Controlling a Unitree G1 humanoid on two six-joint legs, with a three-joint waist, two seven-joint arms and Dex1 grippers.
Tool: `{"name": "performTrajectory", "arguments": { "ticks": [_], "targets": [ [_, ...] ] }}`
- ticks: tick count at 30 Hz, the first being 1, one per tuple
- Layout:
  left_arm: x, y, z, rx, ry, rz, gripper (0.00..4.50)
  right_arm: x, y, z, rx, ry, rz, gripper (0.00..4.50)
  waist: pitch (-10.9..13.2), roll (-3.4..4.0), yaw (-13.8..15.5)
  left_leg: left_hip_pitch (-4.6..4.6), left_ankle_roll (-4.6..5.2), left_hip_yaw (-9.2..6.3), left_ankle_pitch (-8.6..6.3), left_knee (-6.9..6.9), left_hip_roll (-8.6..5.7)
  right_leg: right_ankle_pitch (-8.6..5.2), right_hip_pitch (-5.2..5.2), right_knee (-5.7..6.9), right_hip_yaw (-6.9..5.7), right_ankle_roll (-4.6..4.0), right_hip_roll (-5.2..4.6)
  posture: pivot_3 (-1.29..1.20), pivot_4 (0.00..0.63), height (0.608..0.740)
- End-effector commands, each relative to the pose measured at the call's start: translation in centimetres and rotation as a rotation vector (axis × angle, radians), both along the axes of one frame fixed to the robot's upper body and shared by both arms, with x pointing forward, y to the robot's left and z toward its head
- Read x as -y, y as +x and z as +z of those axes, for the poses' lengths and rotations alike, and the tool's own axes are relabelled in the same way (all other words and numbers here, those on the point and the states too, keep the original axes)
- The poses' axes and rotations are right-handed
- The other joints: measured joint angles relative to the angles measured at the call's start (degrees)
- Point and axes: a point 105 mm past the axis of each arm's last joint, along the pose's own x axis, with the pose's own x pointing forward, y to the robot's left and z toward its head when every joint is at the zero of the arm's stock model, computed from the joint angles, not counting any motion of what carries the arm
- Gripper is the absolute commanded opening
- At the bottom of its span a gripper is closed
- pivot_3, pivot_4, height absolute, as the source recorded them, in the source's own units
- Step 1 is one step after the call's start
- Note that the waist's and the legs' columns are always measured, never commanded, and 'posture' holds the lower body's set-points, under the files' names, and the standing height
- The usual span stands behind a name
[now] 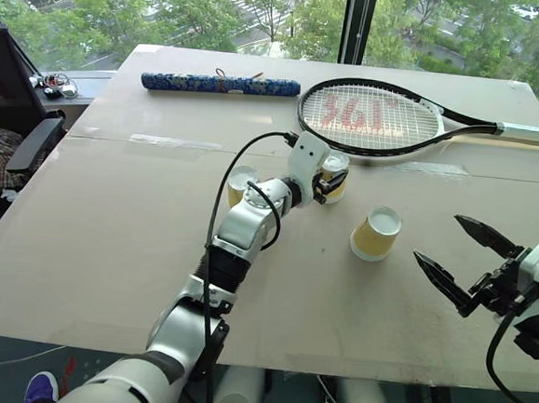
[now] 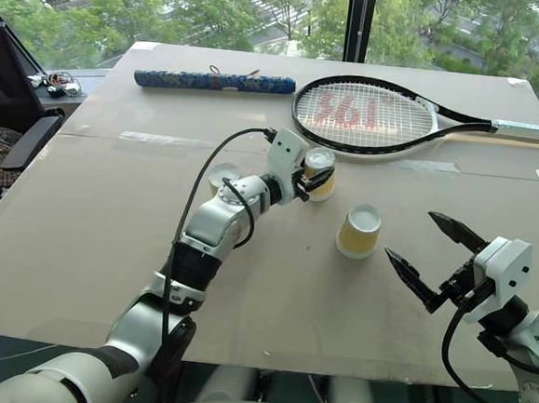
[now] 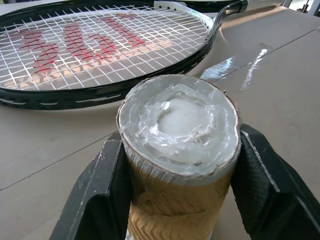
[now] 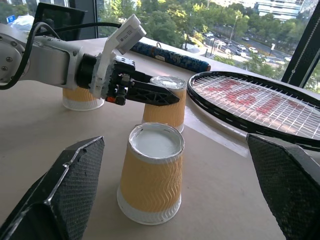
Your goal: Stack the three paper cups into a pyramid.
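Note:
Three paper cups stand upside down on the table (image 1: 107,245), tan with white bases. My left gripper (image 1: 332,180) is shut on the middle cup (image 1: 335,169), just in front of the racket head; in the left wrist view its black fingers (image 3: 107,175) press both sides of this cup (image 3: 180,125). A second cup (image 1: 240,182) stands behind my left forearm, partly hidden. The third cup (image 1: 376,232) stands free to the right. My right gripper (image 1: 437,236) hangs open to the right of it, fingers spread wide, with this cup (image 4: 150,180) in front of them.
A black tennis racket (image 1: 379,117) lies at the back of the table, its handle pointing right. A blue patterned roll (image 1: 220,85) lies at the back left. A dark chair (image 1: 22,145) stands off the table's left edge.

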Motion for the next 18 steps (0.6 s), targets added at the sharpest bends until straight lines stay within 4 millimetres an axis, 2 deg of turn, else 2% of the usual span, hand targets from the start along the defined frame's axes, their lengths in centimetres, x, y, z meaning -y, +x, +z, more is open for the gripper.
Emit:
{"name": "performTrajectory", "arguments": {
  "ticks": [1, 5, 9, 12, 15, 18],
  "targets": [
    [0.3, -2.5, 3.9, 0.114, -0.129, -0.182, 2.09, -0.2, -0.5, 1.3, 0.059, -0.005, -0.007, 4.50, 0.00, 0.00, -0.06, -0.01, 0.00, 0.00, 0.00, 0.00, 0.05, 0.00, 0.00, -0.01, 0.00, 0.00, 0.00, 0.00, 0.150, 0.740],
    [-0.9, -5.2, 4.3, 0.113, -0.113, -0.317, 2.09, -0.6, -0.5, 1.4, 0.054, -0.002, 0.000, 4.50, -0.01, 0.02, -0.13, -0.01, -0.02, 0.05, 0.01, 0.01, 0.20, 0.00, -0.02, -0.03, 0.06, 0.00, -0.06, 0.00, 0.150, 0.740],
    [-2.6, -8.9, 4.4, 0.086, -0.066, -0.468, 2.09, -1.0, -0.5, 1.2, 0.038, 0.002, 0.023, 4.50, -0.01, 0.04, -0.36, 0.06, -0.02, 0.05, 0.01, 0.02, 0.23, 0.00, 0.01, 0.01, 0.07, 0.00, -0.07, 0.00, 0.150, 0.740],
    [-3.4, -10.1, 4.1, 0.044, -0.058, -0.493, 2.09, -1.2, -0.6, 1.0, 0.020, 0.008, 0.040, 4.50, -0.01, 0.03, -0.16, 0.05, -0.02, 0.03, 0.01, 0.03, 0.24, 0.00, 0.02, 0.01, 0.03, 0.00, -0.06, 0.00, 0.150, 0.740],
    [-3.8, -11.1, 2.8, 0.001, -0.025, -0.519, 2.09, -1.2, -1.1, 0.6, -0.002, 0.001, 0.061, 4.50, -0.01, 0.04, 0.11, 0.05, 0.00, 0.00, 0.00, 0.07, 0.21, 0.00, 0.06, 0.00, -0.02, 0.00, -0.05, 0.00, 0.150, 0.740],
    [-3.7, -10.7, 0.9, -0.036, -0.012, -0.479, 2.09, -0.5, -2.0, -0.8, -0.048, -0.046, 0.077, 4.50, -0.01, 0.03, 0.16, 0.04, 0.02, 0.00, -0.01, 0.07, 0.18, 0.00, 0.09, -0.03, -0.03, 0.00, -0.02, 0.00, 0.150, 0.740]
  ]
}}
